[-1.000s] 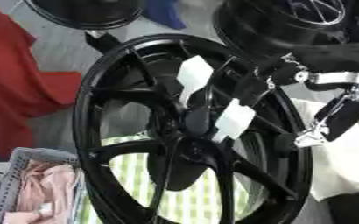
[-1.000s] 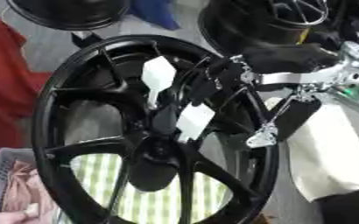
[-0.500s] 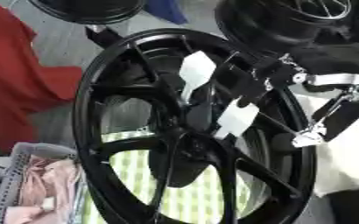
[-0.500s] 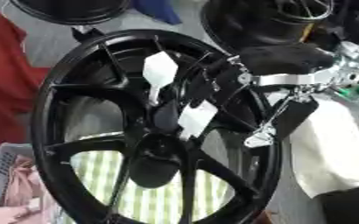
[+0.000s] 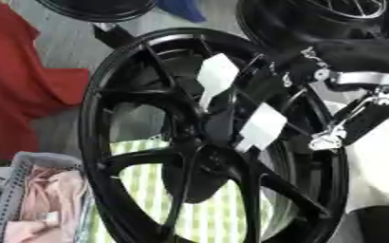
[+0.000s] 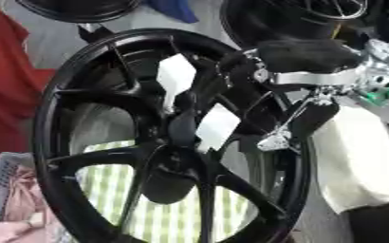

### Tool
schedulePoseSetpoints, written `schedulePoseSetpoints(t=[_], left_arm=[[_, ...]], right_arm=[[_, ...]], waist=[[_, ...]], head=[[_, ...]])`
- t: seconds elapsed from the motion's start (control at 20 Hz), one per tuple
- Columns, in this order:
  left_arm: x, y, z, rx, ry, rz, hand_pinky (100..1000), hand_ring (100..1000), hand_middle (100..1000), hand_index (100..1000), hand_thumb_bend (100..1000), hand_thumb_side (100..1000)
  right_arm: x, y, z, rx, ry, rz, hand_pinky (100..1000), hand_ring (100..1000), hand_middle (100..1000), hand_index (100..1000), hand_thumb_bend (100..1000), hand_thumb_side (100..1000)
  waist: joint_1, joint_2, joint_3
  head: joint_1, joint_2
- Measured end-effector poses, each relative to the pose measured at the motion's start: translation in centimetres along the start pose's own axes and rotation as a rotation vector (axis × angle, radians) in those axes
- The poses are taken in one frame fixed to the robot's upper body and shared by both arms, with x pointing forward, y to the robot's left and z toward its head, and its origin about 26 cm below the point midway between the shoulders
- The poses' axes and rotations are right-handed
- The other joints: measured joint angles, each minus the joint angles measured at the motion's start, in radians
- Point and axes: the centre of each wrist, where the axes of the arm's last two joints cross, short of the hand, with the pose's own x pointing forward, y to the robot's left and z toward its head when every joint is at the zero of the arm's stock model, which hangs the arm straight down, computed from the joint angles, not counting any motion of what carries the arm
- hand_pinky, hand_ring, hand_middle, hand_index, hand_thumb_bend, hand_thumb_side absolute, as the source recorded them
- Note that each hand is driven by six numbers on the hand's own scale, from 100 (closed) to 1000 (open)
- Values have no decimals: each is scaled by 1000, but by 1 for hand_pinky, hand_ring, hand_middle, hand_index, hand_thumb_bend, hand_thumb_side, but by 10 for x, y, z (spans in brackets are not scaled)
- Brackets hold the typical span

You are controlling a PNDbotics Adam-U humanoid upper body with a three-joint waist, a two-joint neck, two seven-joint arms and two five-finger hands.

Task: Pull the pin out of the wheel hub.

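A large black spoked wheel (image 5: 131,95) lies flat and fills most of both views, its hub (image 5: 206,159) below the middle. My right hand (image 5: 264,85) comes in from the right, over the rim and between the spokes, just above the hub. Two white patches on the wheel, one upper (image 5: 218,76) and one lower (image 5: 260,126), lie over the dark centre. I cannot make out a pin; the hand and spokes hide that spot. My black and silver right forearm (image 6: 314,76) shows at the upper right. My left hand shows in neither view.
A red cloth (image 5: 23,85) hangs at the left. A grey basket (image 5: 19,182) holding pink fabric sits at the lower left. A green and white striped cloth (image 5: 206,213) lies under the wheel. More black wheels (image 5: 314,19) stand at the top. White fabric (image 5: 380,161) lies at the right.
The whole picture has shifted slightly, so the camera moved. My right hand has moved slightly left over the wheel.
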Motion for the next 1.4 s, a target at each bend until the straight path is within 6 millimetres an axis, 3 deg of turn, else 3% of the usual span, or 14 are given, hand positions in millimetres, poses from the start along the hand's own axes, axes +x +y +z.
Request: schedulePoseSetpoints(t=[0.7, 1.4], left_arm=[[-1, -2, 1, 1, 4, 1, 941, 618, 619, 779, 100, 762], [-2, -4, 1, 5, 9, 3, 943, 617, 619, 780, 100, 768]], right_arm=[[0, 8, -4, 18, 10, -16, 837, 812, 789, 822, 427, 100], [1, 14, -6, 35, 21, -20, 834, 814, 786, 815, 383, 100]], waist=[[0, 11, -3], [0, 23, -4]], head=[[0, 0], [-1, -9]])
